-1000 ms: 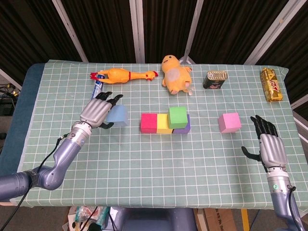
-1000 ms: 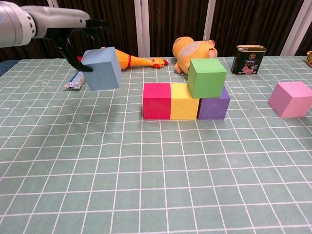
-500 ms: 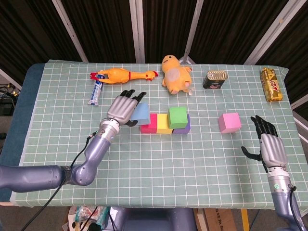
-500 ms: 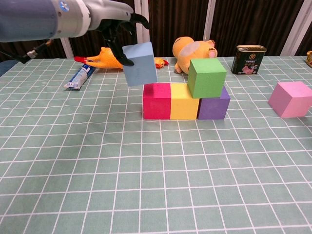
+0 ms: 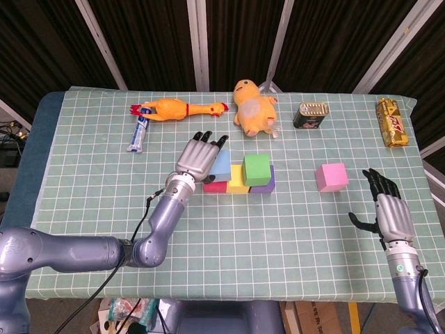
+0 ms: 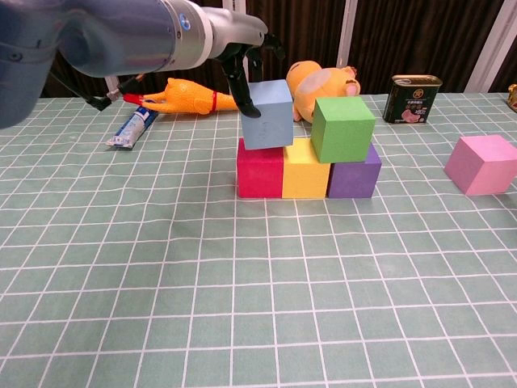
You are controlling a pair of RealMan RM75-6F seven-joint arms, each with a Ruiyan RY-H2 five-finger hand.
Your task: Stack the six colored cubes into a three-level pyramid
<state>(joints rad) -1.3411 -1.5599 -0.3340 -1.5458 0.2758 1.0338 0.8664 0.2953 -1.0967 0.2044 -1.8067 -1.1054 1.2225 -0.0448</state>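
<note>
At the far left of the green gridded table (image 5: 83,202) a blue-and-white tube (image 5: 139,131) lies near the back, with a rubber chicken (image 5: 179,108) just behind it.

The left hand (image 5: 199,156) grasps the light blue cube (image 6: 267,114), its dark fingers (image 6: 240,89) wrapped down the cube's left face in the chest view while the palm covers it from the left and above in the head view. The cube is tilted slightly and is held mostly over the red cube (image 6: 259,167), reaching only slightly past the seam with the yellow cube (image 6: 305,169); its lower edge appears to meet their tops, though whether it rests fully on them cannot be told.

The red, yellow and purple cube (image 6: 354,173) stand touching in one row on the table. The green cube (image 6: 343,129) sits on the second level, over the yellow and purple cubes, turned a little off square. A narrow gap separates it from the light blue cube.

Behind the row lies a yellow plush toy (image 5: 254,106), and to its right stands a dark tin can (image 5: 311,115).

The pink cube (image 5: 331,177) rests alone on the table, well apart from the stack. A gold-wrapped bar (image 5: 391,122) lies at the back right corner.

The right hand (image 5: 389,209) hovers near the table's right edge, released, fingers spread and holding nothing, near the pink cube but apart from it.
</note>
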